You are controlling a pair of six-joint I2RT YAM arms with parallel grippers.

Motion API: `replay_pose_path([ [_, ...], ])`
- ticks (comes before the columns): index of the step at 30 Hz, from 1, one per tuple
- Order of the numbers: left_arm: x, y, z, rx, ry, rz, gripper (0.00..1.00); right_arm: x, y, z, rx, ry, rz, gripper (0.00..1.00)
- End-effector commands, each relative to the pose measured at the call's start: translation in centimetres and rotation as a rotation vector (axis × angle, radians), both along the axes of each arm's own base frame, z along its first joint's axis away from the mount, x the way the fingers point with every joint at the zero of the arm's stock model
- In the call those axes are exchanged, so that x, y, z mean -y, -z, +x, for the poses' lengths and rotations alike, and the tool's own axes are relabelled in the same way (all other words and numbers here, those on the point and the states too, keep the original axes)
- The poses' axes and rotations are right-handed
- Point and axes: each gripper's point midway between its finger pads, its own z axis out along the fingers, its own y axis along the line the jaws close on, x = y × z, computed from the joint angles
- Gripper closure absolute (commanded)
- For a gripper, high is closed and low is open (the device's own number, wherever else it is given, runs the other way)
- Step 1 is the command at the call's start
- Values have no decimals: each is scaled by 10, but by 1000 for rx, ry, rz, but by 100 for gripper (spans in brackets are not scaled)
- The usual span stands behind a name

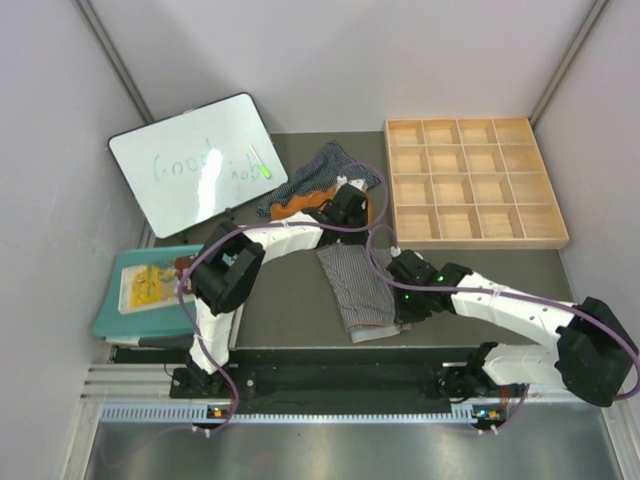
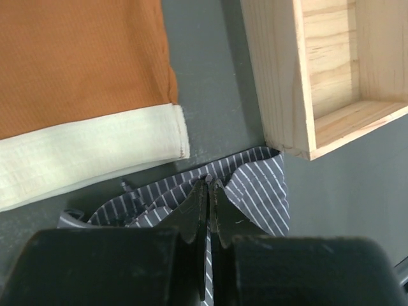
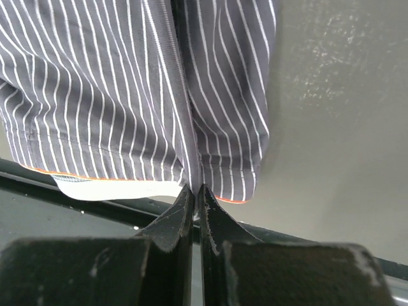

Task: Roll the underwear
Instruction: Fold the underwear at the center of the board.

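Left of underwear (image 1: 358, 292), whiteboard (image 1: 195, 165) reads "Good job".

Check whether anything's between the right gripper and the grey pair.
Nothing visible. The right gripper is pinched shut on the grey pair at its near hem, with no other cloth or object between them.

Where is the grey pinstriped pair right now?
In the top view the grey pinstriped pair lies mid-table toward the near edge, just nearer than the rust-orange pair, its near hem pinched by the right end effector.
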Motion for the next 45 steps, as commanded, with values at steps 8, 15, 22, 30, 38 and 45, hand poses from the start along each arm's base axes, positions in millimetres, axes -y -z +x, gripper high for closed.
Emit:
replay_pose_path([
  [8,37,-23,13,91,40,2,100,20,-2,-3,11,53,-28,100],
  [15,45,-15,17,88,53,25,100,28,0,0,23,82,-52,100],
  [22,47,-14,22,102,52,31,100,35,0,10,60,122,-77,93],
  [30,52,-62,21,181,74,-30,28,37,-9,20,96,147,-69,45],
  [38,20,-103,3,254,66,-77,21,34,1,21,56,164,-17,43],
  [45,-42,-109,-16,256,26,-45,21,29,20,9,-11,185,25,60],
])
